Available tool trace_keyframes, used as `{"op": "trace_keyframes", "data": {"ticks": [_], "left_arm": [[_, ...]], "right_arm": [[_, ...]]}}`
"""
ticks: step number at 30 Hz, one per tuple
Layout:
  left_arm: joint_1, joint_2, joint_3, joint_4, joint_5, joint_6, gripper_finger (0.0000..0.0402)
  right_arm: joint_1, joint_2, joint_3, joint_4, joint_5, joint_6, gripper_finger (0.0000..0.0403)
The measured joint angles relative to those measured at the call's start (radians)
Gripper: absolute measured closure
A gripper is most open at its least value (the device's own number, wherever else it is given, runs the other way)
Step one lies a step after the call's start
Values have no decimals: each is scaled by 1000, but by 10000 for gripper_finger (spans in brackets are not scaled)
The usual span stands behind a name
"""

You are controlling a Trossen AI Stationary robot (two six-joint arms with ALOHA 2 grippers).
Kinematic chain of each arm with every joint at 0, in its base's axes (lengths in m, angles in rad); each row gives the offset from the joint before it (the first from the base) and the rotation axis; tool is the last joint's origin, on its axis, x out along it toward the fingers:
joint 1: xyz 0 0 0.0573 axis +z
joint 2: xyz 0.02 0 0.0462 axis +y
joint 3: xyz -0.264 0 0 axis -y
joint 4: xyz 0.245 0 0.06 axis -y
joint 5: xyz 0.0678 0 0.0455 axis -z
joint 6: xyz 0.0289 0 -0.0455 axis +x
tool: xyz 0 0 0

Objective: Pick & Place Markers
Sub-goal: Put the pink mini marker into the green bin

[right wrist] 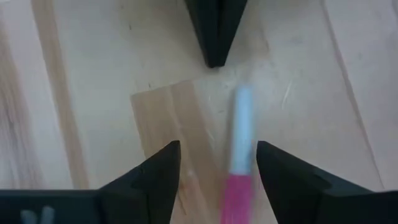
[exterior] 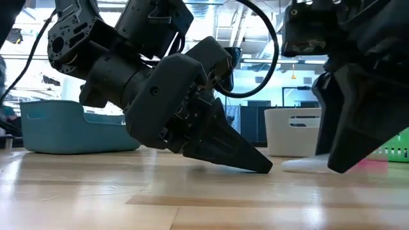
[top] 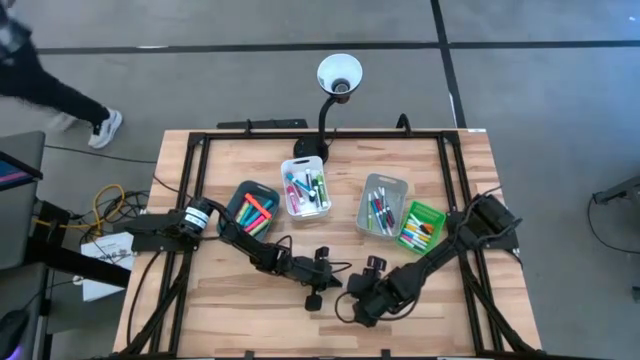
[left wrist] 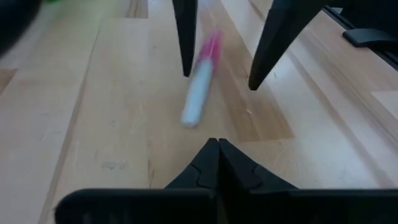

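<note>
Worktop (top: 240,300): pale wood planks, smooth and flat; a round barrel would likely roll.
Right gripper (right wrist: 214,162): jaws spread wide, holding nothing, straddling the marker; I'd centre it, then close on the barrel.
Left gripper (left wrist: 217,149): jaws shut, empty, just beside the marker.
Marker (left wrist: 200,81): slim cylinder, white barrel, pink cap, lying flat.

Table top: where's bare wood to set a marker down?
Bare wood: the front-left corner of the table, the front-right corner, and the back strip flanking the lamp. Crowded: the four bins mid-table, and front centre, where both hands bracket the pink marker.
</note>
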State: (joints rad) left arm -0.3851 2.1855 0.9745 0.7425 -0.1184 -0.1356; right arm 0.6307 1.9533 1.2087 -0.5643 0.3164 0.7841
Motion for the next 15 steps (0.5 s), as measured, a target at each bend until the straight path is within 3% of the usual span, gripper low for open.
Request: {"op": "trace_keyframes", "data": {"ticks": [15], "left_arm": [[0,-1,0,8,23,-3,397]], "right_arm": [[-54,10,1,-72,-32,-26,249]]}}
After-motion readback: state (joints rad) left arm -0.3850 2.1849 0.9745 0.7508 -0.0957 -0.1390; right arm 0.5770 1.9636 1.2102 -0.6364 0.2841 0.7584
